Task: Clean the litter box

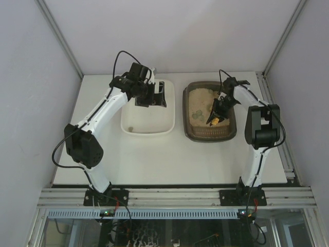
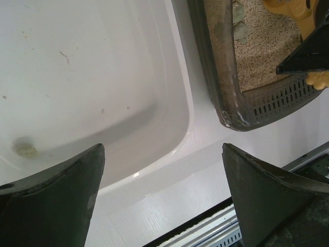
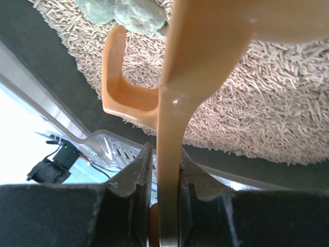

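Two jaws of our right gripper [image 3: 164,154] are clenching the flat handle of the yellow slotted plastic scoop [image 3: 177,77]. Its blade is hanging low over the beige litter in the dark brown rounded-rectangular plastic litter box [image 1: 208,135], which is sitting on the right half of the white table [image 1: 154,159], just beside the white rounded-rectangular plastic tub [image 1: 146,117]. We are judging this to be the scooping step, so next we are needing to slide the blade under the grey-green clumps [image 3: 128,13], lift it level and carry it over to the tub. There our left gripper [image 2: 163,149] is hovering with jaws spread wide and empty.
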